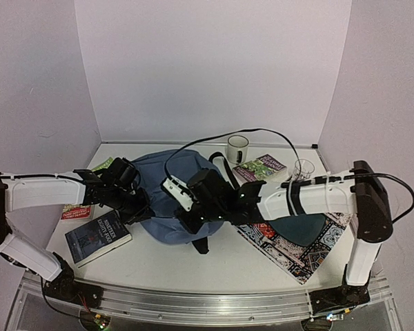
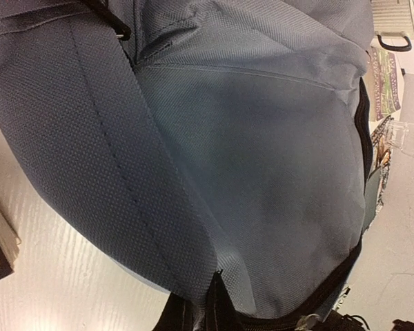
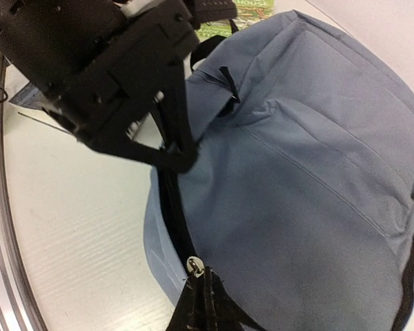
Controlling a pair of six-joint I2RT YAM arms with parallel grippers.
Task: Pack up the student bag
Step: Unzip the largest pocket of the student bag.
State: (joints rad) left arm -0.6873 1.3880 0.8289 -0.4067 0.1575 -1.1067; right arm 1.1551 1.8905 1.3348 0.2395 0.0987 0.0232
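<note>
Table (image 1: pixel 165 265): the student bag (image 1: pixel 167 181) is carried at its middle.
Student bag: laid flat, front pocket up, near edge turned to the arms so the main zip can be reached. Whether the zip is open cannot be told.
Patterned mat (image 1: pixel 300 255): spread just right of the bag.
Dark book (image 1: pixel 96 238): laid near-left of the bag, judged to be waiting for packing.
Mug (image 1: pixel 238 148): stood behind the bag.
Left gripper (image 3: pixel 178 157): clenched on the bag's fabric beside the zip line. The cloth is judged to be braced against a pull.
Right gripper (image 3: pixel 200 289): pinched tight on the zipper pull (image 3: pixel 193 265) at the bag's near edge.
Zipper pull: judged ready to be drawn along.
</note>
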